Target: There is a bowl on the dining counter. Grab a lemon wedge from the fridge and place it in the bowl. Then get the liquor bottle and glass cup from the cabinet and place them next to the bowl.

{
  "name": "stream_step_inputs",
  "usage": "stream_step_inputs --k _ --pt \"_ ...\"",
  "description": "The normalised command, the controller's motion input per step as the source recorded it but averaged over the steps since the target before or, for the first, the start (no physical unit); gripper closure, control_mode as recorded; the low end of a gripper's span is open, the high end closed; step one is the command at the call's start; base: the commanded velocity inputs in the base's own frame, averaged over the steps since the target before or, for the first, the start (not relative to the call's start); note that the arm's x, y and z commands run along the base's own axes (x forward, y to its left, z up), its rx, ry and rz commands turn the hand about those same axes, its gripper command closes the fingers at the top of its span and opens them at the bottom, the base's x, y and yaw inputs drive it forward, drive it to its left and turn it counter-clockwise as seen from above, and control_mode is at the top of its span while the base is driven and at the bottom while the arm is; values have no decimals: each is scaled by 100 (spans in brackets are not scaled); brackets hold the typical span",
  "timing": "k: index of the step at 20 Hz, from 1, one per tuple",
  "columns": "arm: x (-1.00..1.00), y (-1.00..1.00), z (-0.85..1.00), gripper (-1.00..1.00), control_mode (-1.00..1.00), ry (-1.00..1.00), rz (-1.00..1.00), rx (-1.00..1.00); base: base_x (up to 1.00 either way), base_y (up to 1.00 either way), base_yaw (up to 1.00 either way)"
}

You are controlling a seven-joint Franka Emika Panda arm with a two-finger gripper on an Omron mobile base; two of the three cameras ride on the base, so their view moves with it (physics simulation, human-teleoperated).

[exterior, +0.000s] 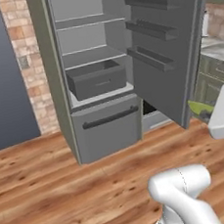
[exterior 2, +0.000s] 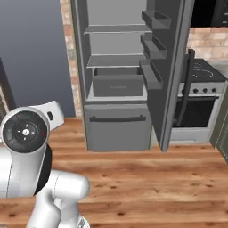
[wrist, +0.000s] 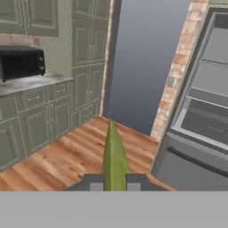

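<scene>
1. Right up close in the hand view, the gripper (wrist: 115, 182) has its jaws drawn nearly together, pinching the wedge (wrist: 114, 156); the yellow-green sliver rises between the two dark fingertips (wrist: 94, 181) toward 12 o'clock.
2. Seen from the left base view, the same wedge (exterior: 200, 108) shows as a small green patch at 3 o'clock, tucked against the white hand; the fingers themselves are hidden there.
3. Below, the wood floor (exterior: 54, 189) runs from the arm out to the fridge foot.
4. Further off, the fridge (exterior: 97, 76) stands at 12 o'clock in both base views, upper door (exterior: 173, 48) swung wide open toward 1 o'clock, its racks facing inward.
5. Inside, grey shelves sit above a drawer (exterior: 96, 79); the lower compartment with its dark bar handle (exterior: 110, 118) is closed.
6. Beside the fridge at 3 o'clock in the right base view stands the oven (exterior 2: 198, 104), partly behind the open door.
7. A brick strip (exterior: 30, 64) and a blue-grey wall (exterior: 1, 72) lie at 10 o'clock in the left base view.
8. Farthest in the hand view, at 10 o'clock, a microwave (wrist: 22, 63) rests on a counter above pale green cabinets (wrist: 40, 111).
</scene>
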Motion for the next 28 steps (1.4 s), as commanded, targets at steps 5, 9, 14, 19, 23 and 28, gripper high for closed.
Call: stream_step_inputs --k 5,9,14,19,23,28 --pt "0 0 0 100 100 0 0 0 -100 21 -48" --pt "0 0 0 100 100 0 0 0 -95 3 -48" --pt "0 0 0 100 100 0 0 0 -84 20 -45" --pt "0 0 0 100 100 0 0 0 -11 95 -16" --pt "0 0 0 100 100 0 0 0 1 100 -14" --pt "0 0 0 100 100 0 0 0 -29 94 -30"
